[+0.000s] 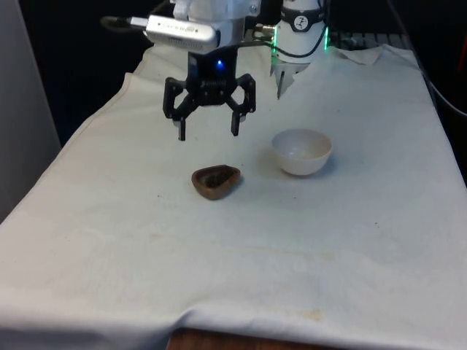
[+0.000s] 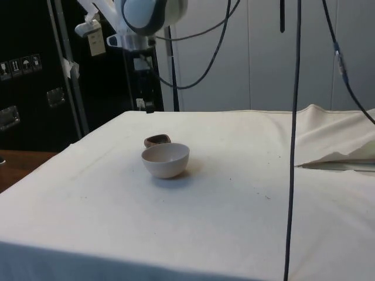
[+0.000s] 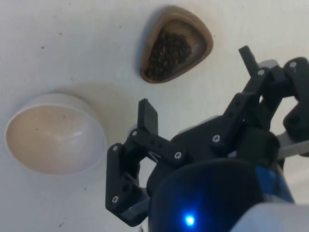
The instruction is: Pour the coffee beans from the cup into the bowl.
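Your tool (image 1: 209,133) hangs above the tabletop (image 1: 219,262) with its fingers spread wide and nothing between them. Just below and in front of it sits the brown cup (image 1: 216,181), upright with dark coffee beans (image 3: 169,54) inside. The white bowl (image 1: 302,151) stands near the cup on the front view's right, apart from it.

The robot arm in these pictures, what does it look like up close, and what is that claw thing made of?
The arm is glossy white with rounded joints and dark cables looping off it. Its gripper is matte black: two jointed linkage arms held by small silver screws, each ending in a slim, flat finger.
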Robot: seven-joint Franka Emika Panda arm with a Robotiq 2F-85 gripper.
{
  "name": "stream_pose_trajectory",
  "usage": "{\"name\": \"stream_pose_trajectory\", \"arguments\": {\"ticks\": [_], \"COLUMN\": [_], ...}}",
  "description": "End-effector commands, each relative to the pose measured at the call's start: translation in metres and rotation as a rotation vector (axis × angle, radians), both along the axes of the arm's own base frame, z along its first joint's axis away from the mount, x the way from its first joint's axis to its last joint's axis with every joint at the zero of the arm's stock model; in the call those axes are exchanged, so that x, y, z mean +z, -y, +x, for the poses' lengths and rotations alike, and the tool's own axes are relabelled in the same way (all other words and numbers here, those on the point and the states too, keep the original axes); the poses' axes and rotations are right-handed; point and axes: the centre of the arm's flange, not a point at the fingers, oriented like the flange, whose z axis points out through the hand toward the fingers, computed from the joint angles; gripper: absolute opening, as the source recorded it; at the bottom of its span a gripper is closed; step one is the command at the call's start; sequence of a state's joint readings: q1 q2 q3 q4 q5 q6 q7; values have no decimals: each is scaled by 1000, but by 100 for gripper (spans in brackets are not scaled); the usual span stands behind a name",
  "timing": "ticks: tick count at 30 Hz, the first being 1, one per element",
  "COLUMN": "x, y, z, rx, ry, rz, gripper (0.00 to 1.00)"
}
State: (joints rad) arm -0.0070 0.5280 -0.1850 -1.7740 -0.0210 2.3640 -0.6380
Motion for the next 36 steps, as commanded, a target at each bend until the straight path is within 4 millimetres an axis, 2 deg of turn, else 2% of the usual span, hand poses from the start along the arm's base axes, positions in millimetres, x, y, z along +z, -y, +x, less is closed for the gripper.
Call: {"name": "stream_pose_trajectory", "arguments": {"ticks": [1, 13, 14, 15, 22, 36], "x": [-5, -39, -36, -45, -62, -79], "y": [2, 15, 14, 17, 24, 29], "z": [1, 3, 2, 4, 7, 15], "rx": [13, 74, 65, 85, 124, 173], "ry": [4, -21, -24, -26, -40, -45], "rz": [0, -9, -14, -9, -4, 64], "gripper": [100, 100, 100, 100, 100, 100]}}
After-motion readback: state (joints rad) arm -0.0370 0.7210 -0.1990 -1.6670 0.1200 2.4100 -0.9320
